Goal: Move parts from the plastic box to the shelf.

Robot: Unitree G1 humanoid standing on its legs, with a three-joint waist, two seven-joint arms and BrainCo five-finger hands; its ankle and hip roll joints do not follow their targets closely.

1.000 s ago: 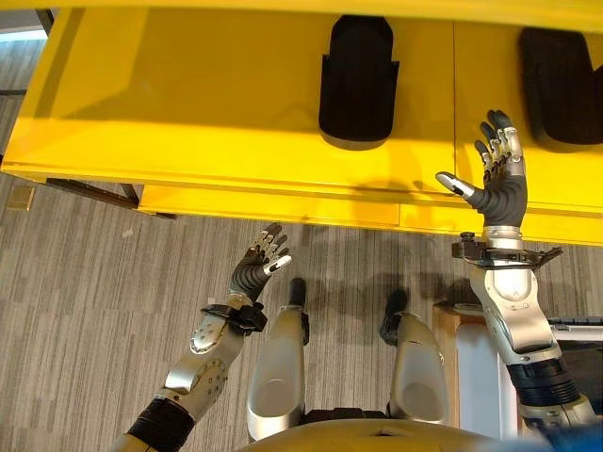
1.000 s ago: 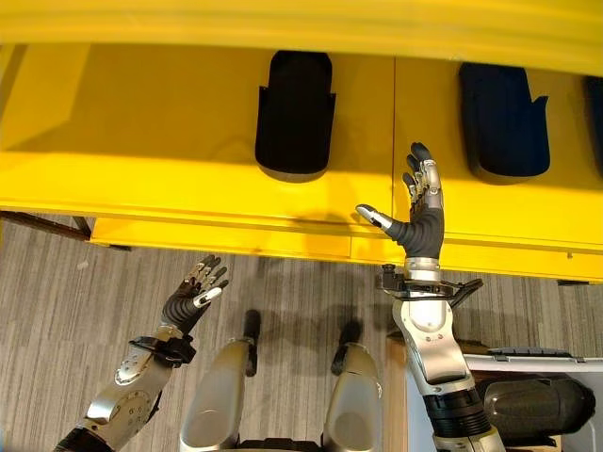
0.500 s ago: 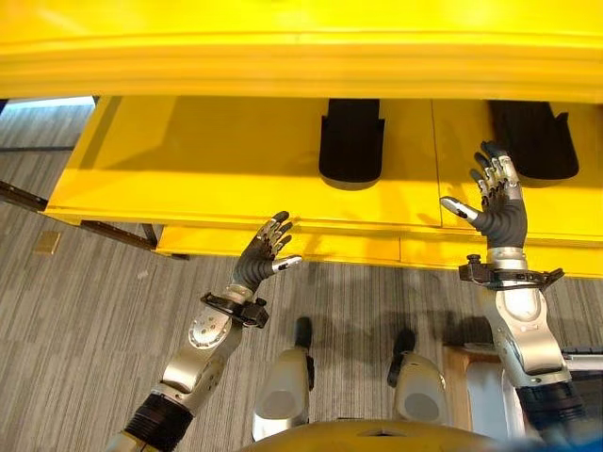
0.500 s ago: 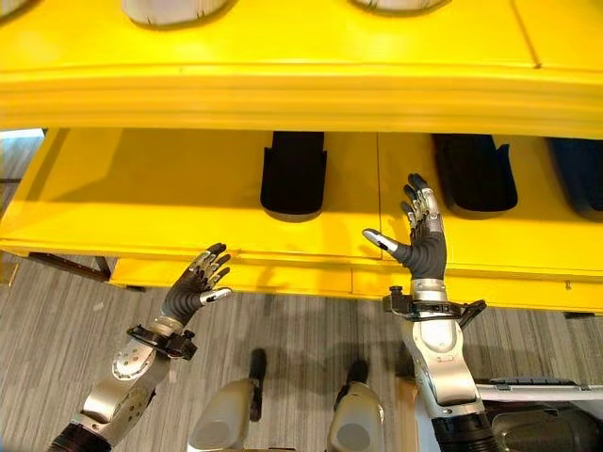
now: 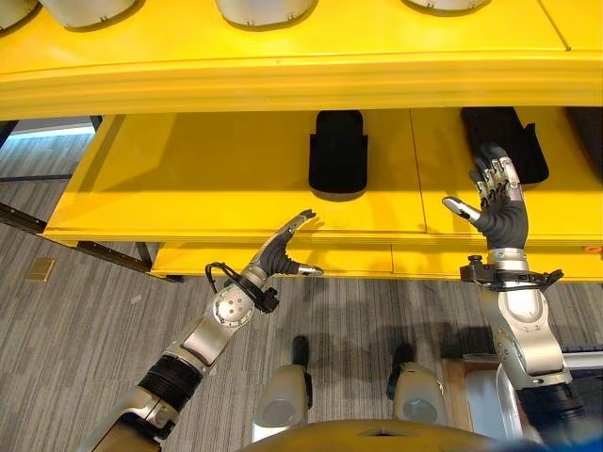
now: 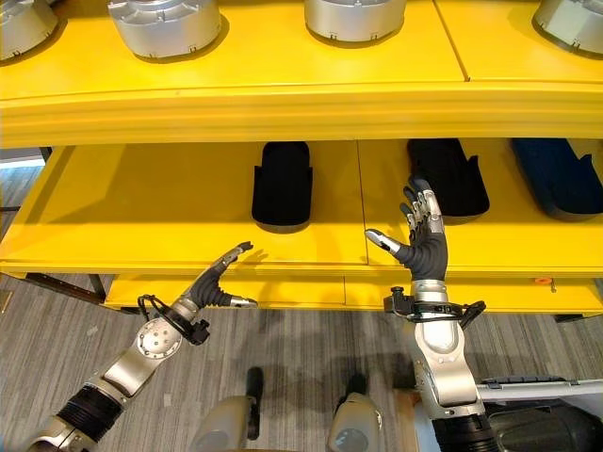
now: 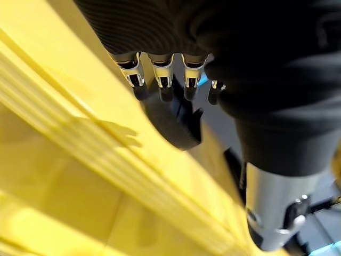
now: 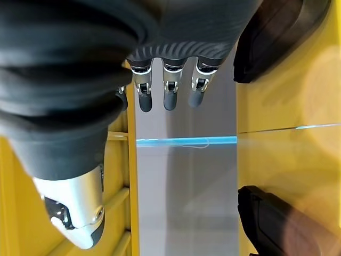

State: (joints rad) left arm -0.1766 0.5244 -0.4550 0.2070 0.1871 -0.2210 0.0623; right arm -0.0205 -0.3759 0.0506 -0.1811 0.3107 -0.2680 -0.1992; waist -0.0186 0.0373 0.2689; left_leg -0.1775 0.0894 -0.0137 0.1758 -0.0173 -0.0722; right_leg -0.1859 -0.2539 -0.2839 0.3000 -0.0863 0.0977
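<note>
A yellow shelf has a lower board (image 6: 141, 207) and an upper board (image 6: 264, 66). On the lower board lie two black parts (image 6: 283, 182) (image 6: 448, 174) and a blue part (image 6: 556, 177). My left hand (image 6: 219, 278) is open and empty, fingers stretched to the lower board's front edge; its wrist view shows a black part (image 7: 173, 120) past the fingertips. My right hand (image 6: 422, 240) is raised, open and empty, in front of the second black part. The plastic box's white rim (image 6: 532, 383) shows at the bottom right.
Several round silver parts, such as one (image 6: 165, 24) and another (image 6: 353, 14), stand on the upper board. The lower board is bare to the left of the black parts. Grey carpet (image 6: 301, 344) lies below the shelf.
The camera has tilted up, bringing the upper board into view. My left hand has risen and reached forward to the lower board's front edge. The right hand stays raised and open.
</note>
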